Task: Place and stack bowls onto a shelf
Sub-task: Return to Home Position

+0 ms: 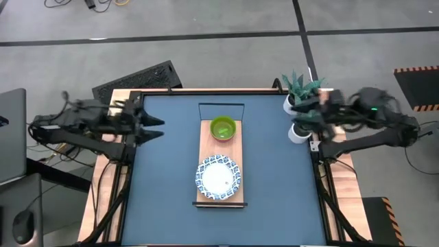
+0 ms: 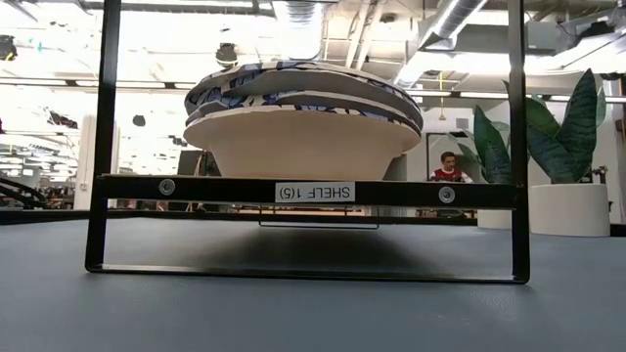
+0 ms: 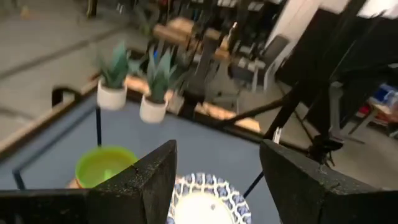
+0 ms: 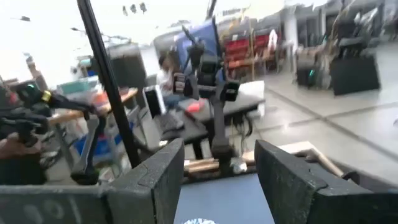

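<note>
A light wooden shelf (image 1: 206, 147) lies along the middle of the blue table. On its far part sits a green bowl (image 1: 223, 127) (image 3: 104, 167). On its near part sits a white dish with a blue patterned rim (image 1: 219, 178) (image 3: 208, 202). The low view shows that dish as a stack of patterned rims (image 2: 303, 108) over the shelf's black front bar (image 2: 196, 191). My left gripper (image 1: 159, 128) (image 3: 217, 149) hangs open over the table's left edge, pointing at the shelf. My right gripper (image 1: 296, 118) (image 4: 219, 146) is open by the right edge, beside the plant pots.
Two white plant pots (image 1: 297, 130) (image 3: 112, 96) stand at the table's far right edge, close to my right gripper. A black frame (image 1: 221, 106) rises at the shelf's far end. A dark keyboard-like slab (image 1: 137, 79) lies beyond the far left corner. A person (image 2: 448, 168) is in the room behind.
</note>
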`<action>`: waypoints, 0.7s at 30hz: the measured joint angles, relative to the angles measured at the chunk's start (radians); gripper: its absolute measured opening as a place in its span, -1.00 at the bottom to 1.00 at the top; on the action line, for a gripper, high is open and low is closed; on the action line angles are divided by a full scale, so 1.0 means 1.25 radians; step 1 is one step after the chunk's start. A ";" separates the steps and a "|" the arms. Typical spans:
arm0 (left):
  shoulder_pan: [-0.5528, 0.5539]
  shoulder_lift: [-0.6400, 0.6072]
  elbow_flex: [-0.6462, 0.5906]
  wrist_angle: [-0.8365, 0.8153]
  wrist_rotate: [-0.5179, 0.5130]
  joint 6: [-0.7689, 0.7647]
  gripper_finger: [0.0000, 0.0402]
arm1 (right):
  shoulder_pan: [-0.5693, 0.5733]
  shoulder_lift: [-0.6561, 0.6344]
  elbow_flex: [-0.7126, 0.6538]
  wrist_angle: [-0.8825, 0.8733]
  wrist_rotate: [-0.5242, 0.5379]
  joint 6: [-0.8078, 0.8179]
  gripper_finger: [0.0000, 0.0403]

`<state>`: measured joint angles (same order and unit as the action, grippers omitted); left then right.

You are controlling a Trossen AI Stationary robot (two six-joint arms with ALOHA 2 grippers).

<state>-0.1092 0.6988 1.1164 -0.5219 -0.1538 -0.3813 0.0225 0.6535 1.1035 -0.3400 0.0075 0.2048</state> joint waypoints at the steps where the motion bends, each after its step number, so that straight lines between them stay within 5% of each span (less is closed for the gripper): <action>1: 0.003 -0.023 0.000 -0.001 0.004 0.016 0.07 | -0.006 -0.030 -0.009 -0.006 0.009 -0.005 0.09; 14: 0.005 -0.331 -0.204 0.038 0.008 -0.007 0.07 | -0.019 -0.429 -0.400 0.170 0.015 0.061 0.09; 21: 0.005 -0.510 -0.389 0.112 0.035 -0.038 0.07 | -0.018 -0.519 -0.622 0.351 -0.046 0.106 0.09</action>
<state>-0.1028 0.0611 0.6307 -0.3819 -0.1101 -0.4283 -0.0002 0.0046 0.3261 0.0991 -0.0502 0.3378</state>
